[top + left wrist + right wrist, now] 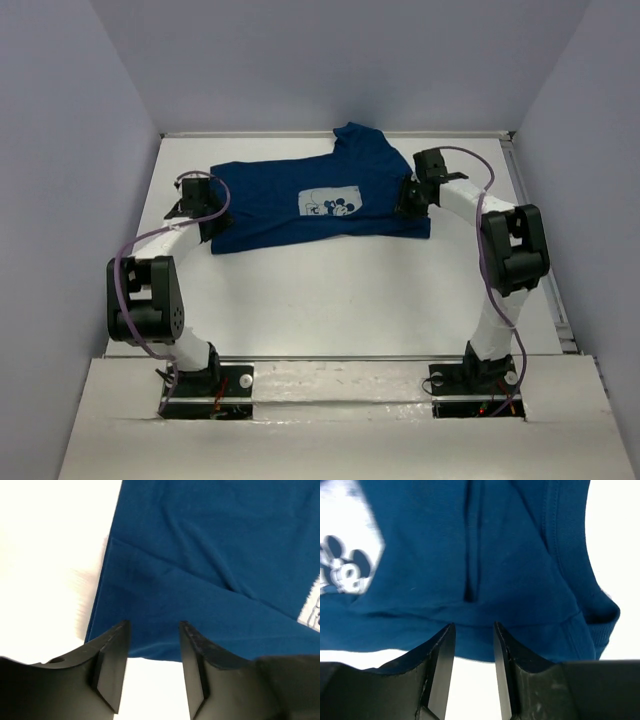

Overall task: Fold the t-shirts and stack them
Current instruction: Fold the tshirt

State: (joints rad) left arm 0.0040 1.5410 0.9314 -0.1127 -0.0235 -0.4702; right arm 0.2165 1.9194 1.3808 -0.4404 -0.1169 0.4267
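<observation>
White counter (350,300), far half: a dark navy-blue cloth t-shirt with a pale cartoon print (290,205) lies flat, seemingly part-folded. My left tool (152,630) and right tool (474,630) hover spread at its opposite ends, gripping nothing.

Dark navy t-shirt (262,200), pale Mickey print, flat, sideways

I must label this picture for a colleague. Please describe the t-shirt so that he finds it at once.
Look at the far half of the white table. The t-shirt lies spread there, one sleeve toward the back wall. It alone is dark blue, with a pale cartoon print.
</observation>
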